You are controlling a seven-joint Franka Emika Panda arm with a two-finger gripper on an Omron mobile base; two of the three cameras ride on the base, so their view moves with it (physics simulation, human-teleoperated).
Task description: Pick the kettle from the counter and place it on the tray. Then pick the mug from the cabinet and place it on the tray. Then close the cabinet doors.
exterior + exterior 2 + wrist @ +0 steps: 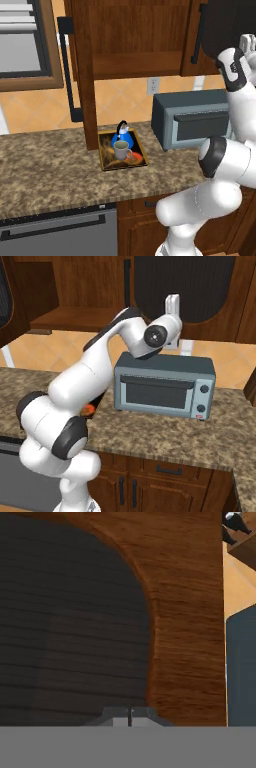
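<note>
The blue kettle (pixel 122 136) and the grey mug (pixel 120 149) both stand on the wood-rimmed tray (pixel 106 161), which lies on the granite counter (pixel 45 165). The cabinet (pixel 135 30) above shows its wooden shelf (pixel 75 318). Its left door (pixel 83 75) stands swung out, edge-on, beside the tray. My gripper (pixel 173 302) is raised high at the right door (pixel 185 286), right up against its face. In the hand view the fingertips (pixel 130 715) are shut together, empty, in front of the door's dark arched panel (pixel 70 627) and its wooden frame (pixel 190 622).
A blue-grey toaster oven (pixel 192 120) sits on the counter right of the tray, below my hand. A window (pixel 20 40) is at the upper left. A wall socket (pixel 153 85) sits on the tiled wall. A dishwasher front (pixel 55 232) and lower drawers (pixel 165 471) run under the counter.
</note>
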